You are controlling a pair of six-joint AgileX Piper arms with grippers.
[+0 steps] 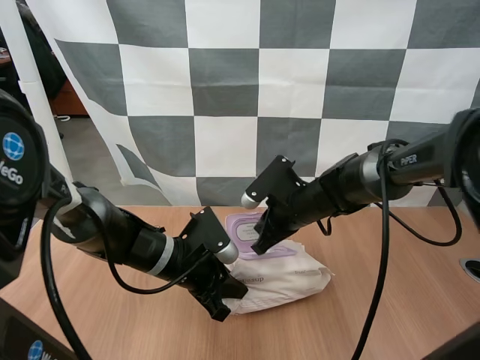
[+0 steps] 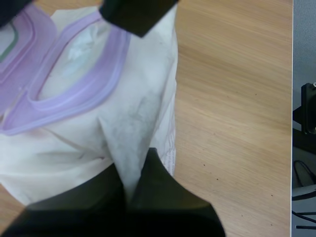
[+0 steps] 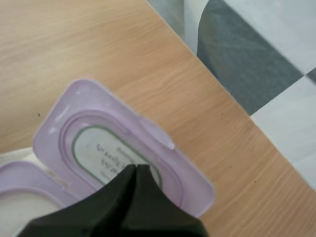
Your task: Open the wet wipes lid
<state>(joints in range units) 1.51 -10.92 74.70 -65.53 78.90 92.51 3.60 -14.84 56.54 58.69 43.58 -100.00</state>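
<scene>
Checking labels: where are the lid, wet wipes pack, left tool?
lid (image 3: 106, 148): right wrist view, inner face.
wet wipes pack (image 2: 138, 108): left wrist view, white wrapper.
left tool (image 2: 132, 165): left wrist view, between fingertips.

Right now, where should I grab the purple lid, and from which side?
Probably its free long edge, the one with the little tab, coming from the far side. The lid lies flipped open, its other long edge hinged to the pack, so that far rim is the thin part to pinch.
</scene>
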